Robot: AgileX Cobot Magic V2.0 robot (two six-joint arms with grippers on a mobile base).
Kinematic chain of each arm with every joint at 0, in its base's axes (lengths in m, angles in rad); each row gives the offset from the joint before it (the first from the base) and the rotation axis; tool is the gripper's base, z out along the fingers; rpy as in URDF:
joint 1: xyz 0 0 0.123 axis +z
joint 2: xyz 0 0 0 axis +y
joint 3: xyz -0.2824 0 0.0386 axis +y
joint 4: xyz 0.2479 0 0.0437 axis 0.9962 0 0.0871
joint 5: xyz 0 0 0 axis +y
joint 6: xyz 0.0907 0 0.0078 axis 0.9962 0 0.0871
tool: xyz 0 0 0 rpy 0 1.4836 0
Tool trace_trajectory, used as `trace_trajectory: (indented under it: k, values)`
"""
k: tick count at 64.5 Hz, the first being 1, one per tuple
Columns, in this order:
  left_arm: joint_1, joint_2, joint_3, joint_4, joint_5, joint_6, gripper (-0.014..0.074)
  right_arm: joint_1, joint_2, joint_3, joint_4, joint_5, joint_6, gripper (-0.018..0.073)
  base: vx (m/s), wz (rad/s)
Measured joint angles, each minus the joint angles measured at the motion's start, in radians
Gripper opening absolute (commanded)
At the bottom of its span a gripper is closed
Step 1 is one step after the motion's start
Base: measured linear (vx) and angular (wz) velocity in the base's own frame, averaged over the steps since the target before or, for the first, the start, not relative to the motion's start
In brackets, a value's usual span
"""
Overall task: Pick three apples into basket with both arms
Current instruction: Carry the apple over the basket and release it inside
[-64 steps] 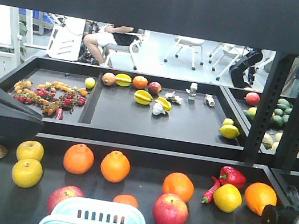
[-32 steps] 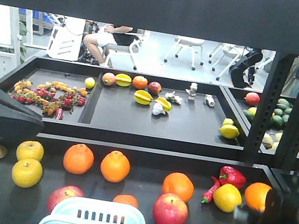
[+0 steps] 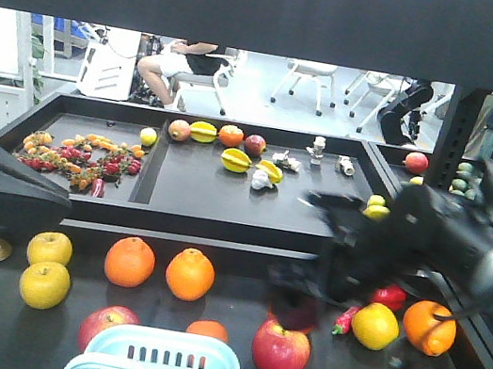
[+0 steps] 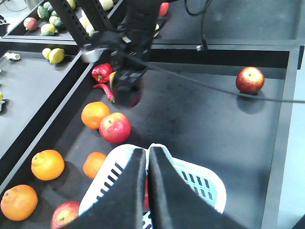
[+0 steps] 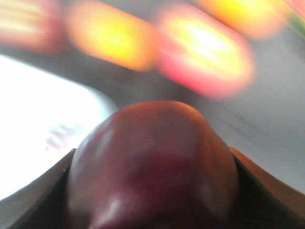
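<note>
My right gripper [image 3: 295, 300] is shut on a dark red apple [image 5: 152, 143] and holds it above the table, just over a red apple [image 3: 280, 350] lying right of the basket [image 3: 155, 364]. The wrist view is blurred, with the held apple filling it between the fingers [image 5: 252, 176]. My left gripper [image 4: 146, 153] is shut and empty above the basket [image 4: 205, 179]; something red shows below, between its fingers. Another apple [image 3: 104, 324] lies left of the basket. One more apple [image 4: 249, 79] lies alone far off on the table.
Oranges [image 3: 130, 261] [image 3: 190, 273] [image 3: 429, 327] and one [image 3: 207, 329] behind the basket lie about. Yellow fruits [image 3: 45, 284] sit at left. A lemon [image 3: 375, 326] and red peppers [image 3: 388, 297] lie at right. A raised black tray edge [image 3: 219, 229] runs behind.
My right arm has swung up from the lower right corner and leftward over the table, carrying the dark apple; it now hides the middle orange. The left arm and basket have not moved.
</note>
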Motion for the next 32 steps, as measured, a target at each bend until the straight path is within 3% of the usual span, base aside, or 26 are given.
trace_trajectory:
  k: [15, 25, 32]
  values:
    - [0.0, 0.0, 0.0, 0.0, 0.0, 0.0, -0.0008, 0.163, 0.033, -0.126, 0.07, 0.032, -0.031, 0.0368, 0.0, 0.0]
    - [0.0, 0.0, 0.0, 0.0, 0.0, 0.0, -0.0008, 0.219, 0.077, -0.153, 0.074, 0.07, -0.034, 0.0377, 0.0, 0.0]
    - [0.0, 0.0, 0.0, 0.0, 0.0, 0.0, -0.0008, 0.227, 0.09, -0.153, 0.076, 0.077, -0.034, 0.0432, 0.0, 0.0]
